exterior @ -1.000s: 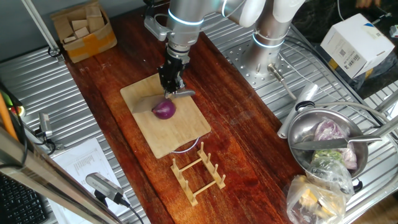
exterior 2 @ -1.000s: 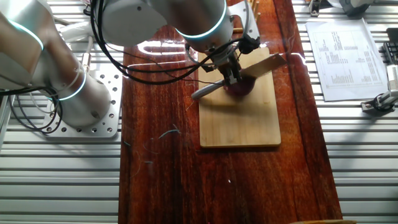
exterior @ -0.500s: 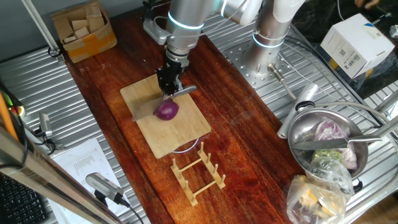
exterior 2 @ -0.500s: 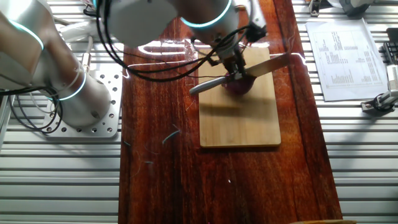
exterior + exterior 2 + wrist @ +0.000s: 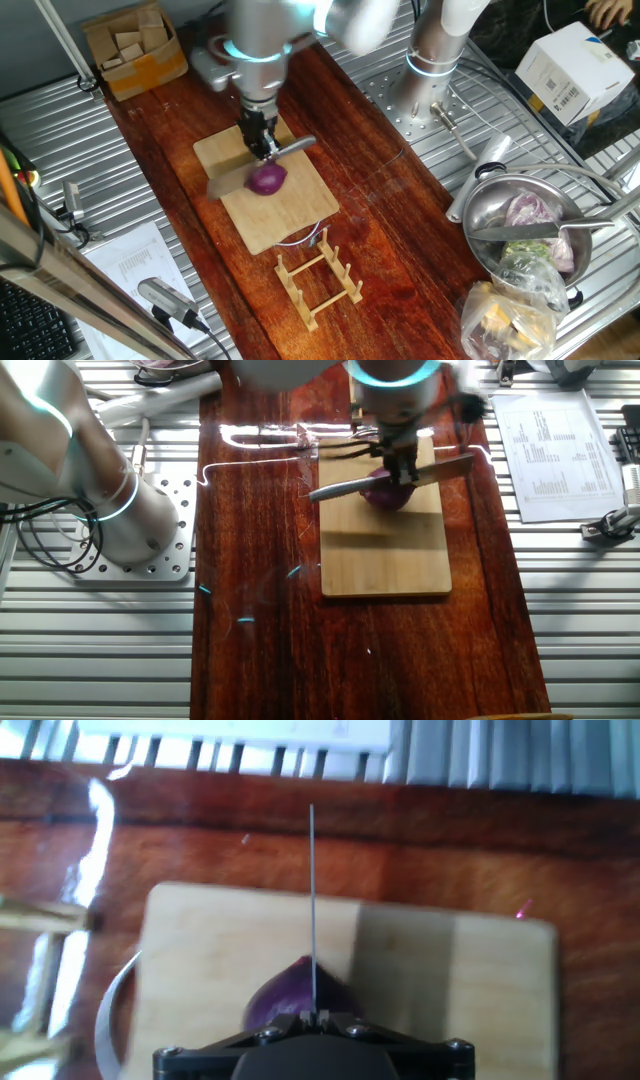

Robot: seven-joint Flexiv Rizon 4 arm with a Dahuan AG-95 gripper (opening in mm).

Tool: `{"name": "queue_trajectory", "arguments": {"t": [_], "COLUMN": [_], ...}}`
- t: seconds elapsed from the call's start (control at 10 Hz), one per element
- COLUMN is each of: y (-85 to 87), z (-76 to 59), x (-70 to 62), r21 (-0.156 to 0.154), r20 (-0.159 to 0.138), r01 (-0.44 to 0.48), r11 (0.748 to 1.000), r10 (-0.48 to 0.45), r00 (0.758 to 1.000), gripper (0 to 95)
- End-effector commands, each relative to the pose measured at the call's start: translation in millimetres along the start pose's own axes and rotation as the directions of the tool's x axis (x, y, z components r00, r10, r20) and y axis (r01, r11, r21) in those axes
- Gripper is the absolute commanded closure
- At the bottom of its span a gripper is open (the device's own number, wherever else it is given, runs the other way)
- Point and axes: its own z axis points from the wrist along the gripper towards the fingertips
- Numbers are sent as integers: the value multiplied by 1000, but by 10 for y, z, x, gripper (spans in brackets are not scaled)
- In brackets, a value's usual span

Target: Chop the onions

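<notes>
One red onion (image 5: 266, 179) sits on the bamboo cutting board (image 5: 285, 215), a little toward the board's 12 o'clock end as we see it in the first fixed view, and the board lies on the dark wooden tabletop (image 5: 390, 230). We see our gripper (image 5: 260, 146) directly above the onion, its fingers closed tight on a knife (image 5: 250, 168) near where handle meets blade. The knife lies roughly level across the top of the onion, blade running out toward 8 o'clock and handle toward 3 o'clock in that view; whether the edge has entered the skin we cannot tell. In the other fixed view the knife (image 5: 392, 480) crosses over the onion (image 5: 385, 494) from 9 o'clock to 3 o'clock, with the gripper (image 5: 400, 466) gripping it just above the onion, on the far end of the board (image 5: 385, 555). From the hand view we look straight down the blade, which shows as a thin vertical line (image 5: 312, 905) pointing to 12 o'clock, with the onion (image 5: 295, 995) right under it at the 6 o'clock side of the board (image 5: 200, 960). At 5 o'clock from the board stands a small wooden rack (image 5: 320, 275), a steel bowl (image 5: 480, 215) of vegetables sits well off at 3 o'clock, and a cardboard box (image 5: 135, 45) of wooden blocks rests at 11 o'clock.
</notes>
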Motion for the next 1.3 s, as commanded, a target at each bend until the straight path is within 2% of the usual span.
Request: {"name": "queue_trajectory", "arguments": {"t": [0.1, 0.2, 0.3, 0.4, 0.5, 0.6, 0.9, 1.0, 1.1, 1.2, 1.3], "y": [-47, -49, -51, -48, -50, -48, -57, -73, -78, -94, -125], "z": [-45, -42, -43, -37, -40, -48, -94, -120, -127, -106, -67], "x": [-90, -90, -90, -82, -80, -74, -38, -7, 1, -4, -15], "r21": [-1, 24, 23, 10, 23, 11, 13, 16, 18, 23, 13], "r20": [-18, -26, -37, -47, -58, -63, -100, -132, -148, -156, -163], "r01": [-19, -5, -8, -13, -11, -17, -17, -19, -22, -20, -22], "r11": [1000, 1000, 1000, 1000, 1000, 1000, 1000, 1000, 1000, 1000, 1000], "r10": [19, 5, 8, 13, 12, 18, 18, 21, 24, 23, 24], "r00": [1000, 1000, 999, 999, 998, 998, 995, 991, 989, 987, 986], "gripper": [950, 950, 950, 950, 950, 950, 950, 950, 950, 950, 950]}}
